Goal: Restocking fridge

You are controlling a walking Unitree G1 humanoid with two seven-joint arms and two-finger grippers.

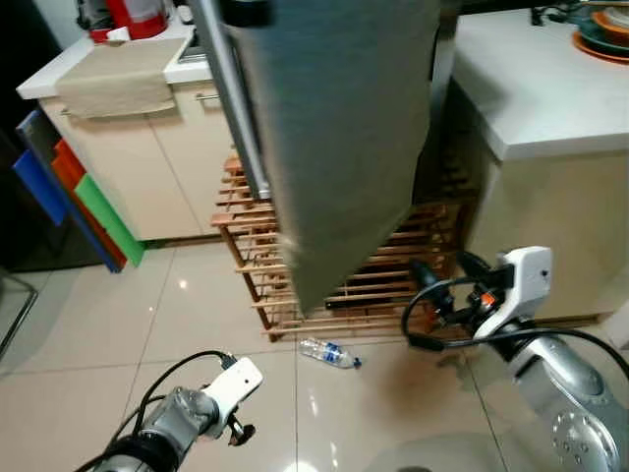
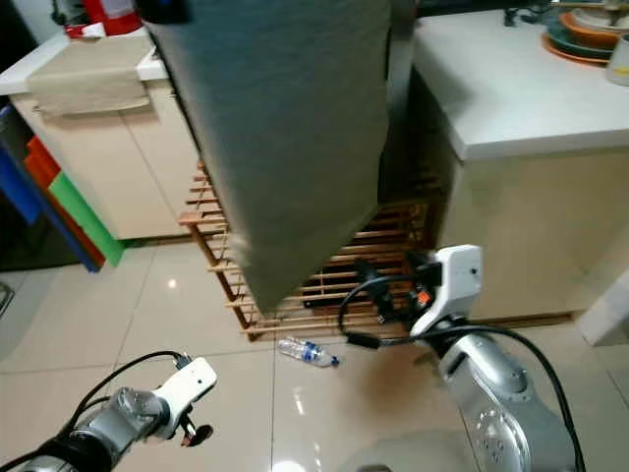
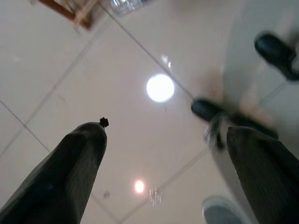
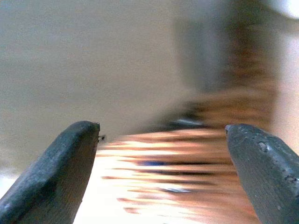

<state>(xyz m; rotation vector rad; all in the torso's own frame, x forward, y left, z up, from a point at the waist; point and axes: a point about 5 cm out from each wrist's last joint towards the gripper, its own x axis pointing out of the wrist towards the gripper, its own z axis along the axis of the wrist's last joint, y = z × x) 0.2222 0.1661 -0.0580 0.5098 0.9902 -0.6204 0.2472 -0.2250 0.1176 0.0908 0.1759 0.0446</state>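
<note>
Right wrist view shows the right gripper with jaws spread wide and empty, aimed at the wooden rack under the grey fridge door. The left gripper is likewise wide open over the floor tiles, holding nothing (that arm hangs low). A water bottle lies on its side on the floor just before the rack, between both arms, probably the item to pick up. A white bench stands at right.
</note>
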